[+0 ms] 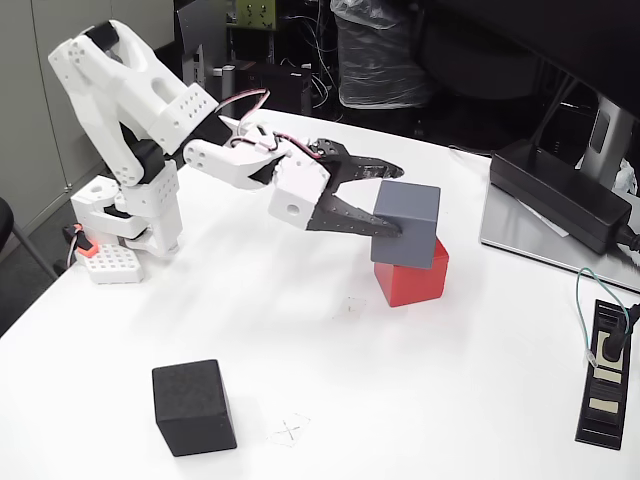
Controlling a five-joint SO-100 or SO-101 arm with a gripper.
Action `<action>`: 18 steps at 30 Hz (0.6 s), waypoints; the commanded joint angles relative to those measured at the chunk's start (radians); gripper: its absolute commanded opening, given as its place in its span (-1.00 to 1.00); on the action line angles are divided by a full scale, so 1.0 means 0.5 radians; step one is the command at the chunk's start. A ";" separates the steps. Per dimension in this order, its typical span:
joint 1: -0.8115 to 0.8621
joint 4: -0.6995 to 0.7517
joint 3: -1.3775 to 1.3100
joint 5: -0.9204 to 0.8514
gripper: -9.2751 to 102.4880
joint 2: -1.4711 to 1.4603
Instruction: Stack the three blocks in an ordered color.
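Gripper (385, 200) jaws clamped on the grey cube (406, 224) right of frame centre, sitting skewed over the red cube (411, 273): square it flush before releasing, then fetch the black cube (194, 406) lower left on the desk (420, 400).

One block (405, 224) sits atop another (412, 275) right of centre — the third (194, 406) lies alone, lower left.
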 commanded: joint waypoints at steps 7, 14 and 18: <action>0.114 0.006 -0.015 -0.006 -0.14 0.454; 0.512 0.009 0.224 -0.006 -0.14 0.653; 0.601 0.092 0.242 0.150 -0.14 0.755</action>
